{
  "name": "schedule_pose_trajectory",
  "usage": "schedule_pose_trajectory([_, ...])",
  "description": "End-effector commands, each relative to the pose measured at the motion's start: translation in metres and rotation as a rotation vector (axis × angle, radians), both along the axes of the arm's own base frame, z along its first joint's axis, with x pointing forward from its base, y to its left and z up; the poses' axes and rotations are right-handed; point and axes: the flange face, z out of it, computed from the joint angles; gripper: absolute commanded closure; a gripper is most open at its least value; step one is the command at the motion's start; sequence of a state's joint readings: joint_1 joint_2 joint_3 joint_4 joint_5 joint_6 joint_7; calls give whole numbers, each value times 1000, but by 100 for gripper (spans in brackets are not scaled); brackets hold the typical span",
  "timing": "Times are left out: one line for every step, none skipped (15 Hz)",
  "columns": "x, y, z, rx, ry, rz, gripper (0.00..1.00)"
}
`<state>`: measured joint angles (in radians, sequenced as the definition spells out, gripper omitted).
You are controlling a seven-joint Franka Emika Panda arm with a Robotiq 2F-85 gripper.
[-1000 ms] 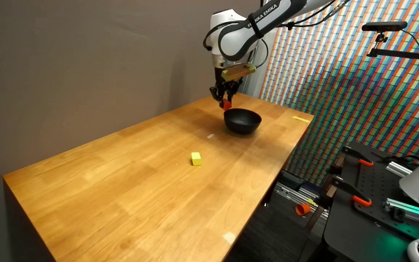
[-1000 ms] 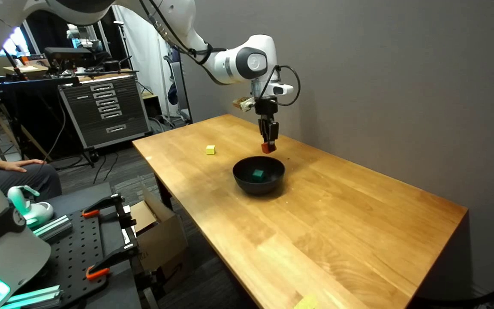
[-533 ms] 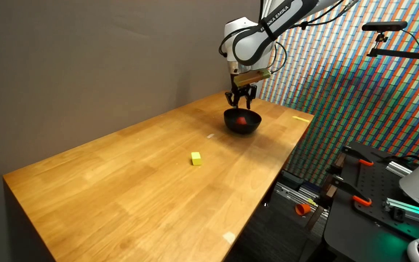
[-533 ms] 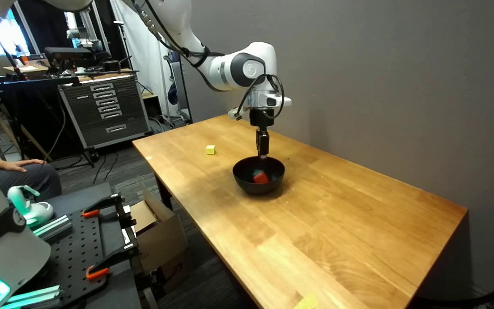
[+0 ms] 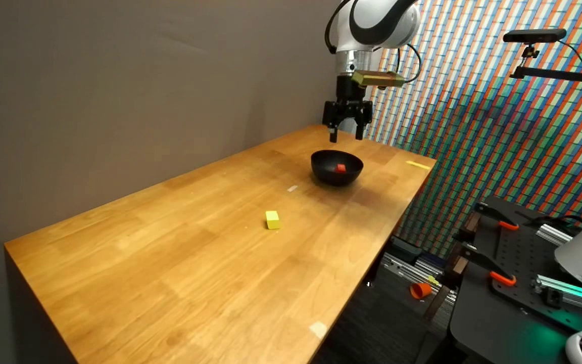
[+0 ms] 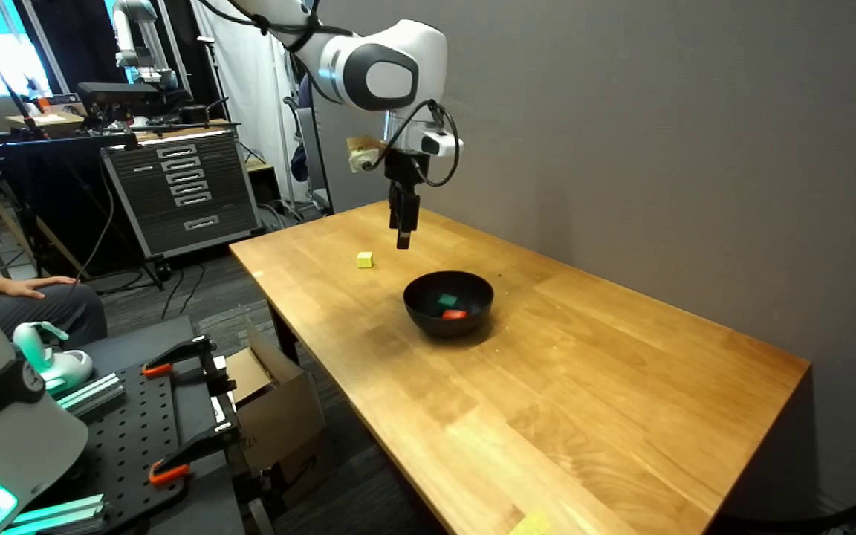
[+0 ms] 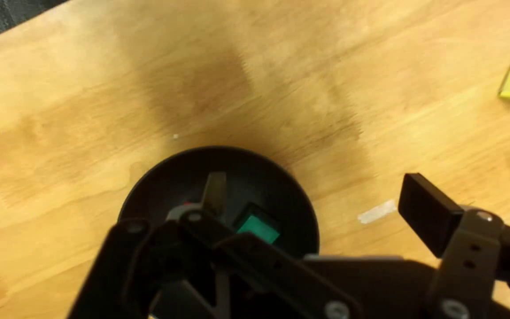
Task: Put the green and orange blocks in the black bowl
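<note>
Task looks done: green cube (image 6: 447, 300) and red-orange cube (image 6: 455, 314) inside black bowl (image 6: 449, 328). Robotiq gripper (image 5: 346, 139) hangs higher than bowl, jaws wide, empty. No placing appears left.

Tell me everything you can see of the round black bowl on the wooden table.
The round black bowl looks smooth and plain, with a circular rim, curved sides and no handle in view; its material is uncertain. It sits upright on the brown wooden table. Inside lie a green cube and a red-orange cube; only these and the table seem to touch it. The black two-finger gripper, open, hangs clear of it.
</note>
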<state>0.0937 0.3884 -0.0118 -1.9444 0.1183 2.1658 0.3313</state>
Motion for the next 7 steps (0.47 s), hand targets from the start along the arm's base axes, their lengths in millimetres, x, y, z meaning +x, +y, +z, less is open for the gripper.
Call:
schedule_pose_trajectory([-63,-8,47,107,-66,63,0])
schedule_pose_trajectory([-76,-12,58,129,-78,72,0])
schedule_pose_trajectory([-89,-20,69,154,-92,39,0])
schedule_pose_trajectory([-53,-6,46,108,-33,47,0])
schedule_pose_trajectory([-65,-11,55,125,-44,42,0])
schedule_pose_trajectory([-75,-15,63,131,-53,38,0])
schedule_pose_trajectory([-81,-18,67,133,-58,36,0])
